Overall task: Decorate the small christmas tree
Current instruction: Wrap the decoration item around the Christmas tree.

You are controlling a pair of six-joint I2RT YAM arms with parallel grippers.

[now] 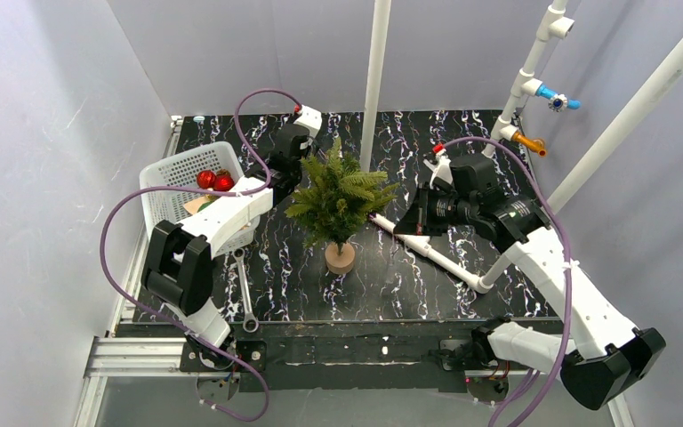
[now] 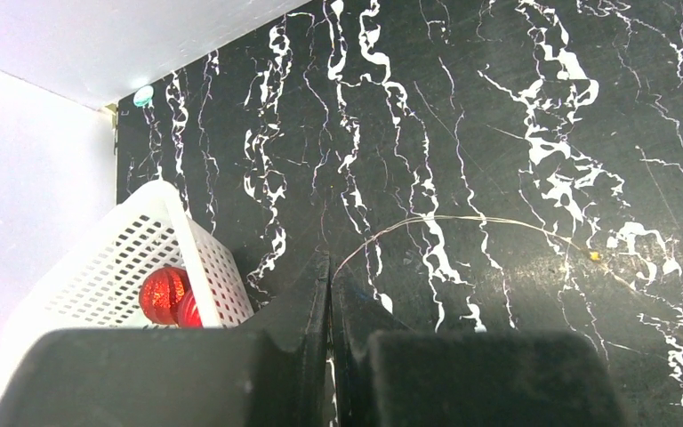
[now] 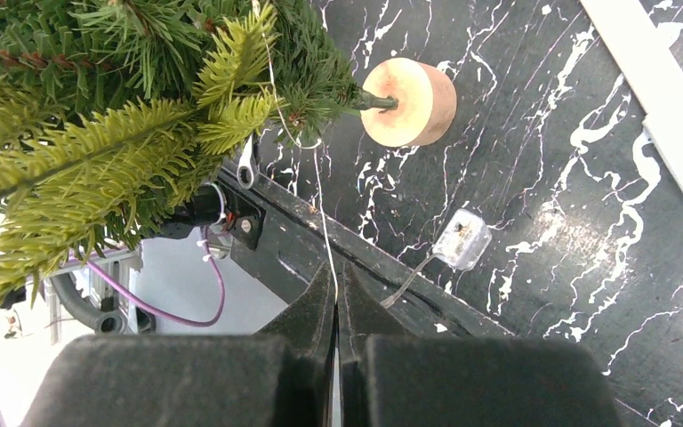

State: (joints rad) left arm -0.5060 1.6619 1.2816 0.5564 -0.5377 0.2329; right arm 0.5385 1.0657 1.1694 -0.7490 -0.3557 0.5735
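Left of the small christmas tree sits a basket (half-hidden).

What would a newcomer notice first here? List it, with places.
The small christmas tree stands upright in the middle of the table on its tan wooden base. At the left edge, a white basket holds shiny red baubles. The left gripper and right gripper, flanking the tree, are both shut on a thin wire.

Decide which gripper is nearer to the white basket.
Left. The left gripper hangs just right of the basket, between it and the tree. The right gripper is beyond the tree, well over to the right.
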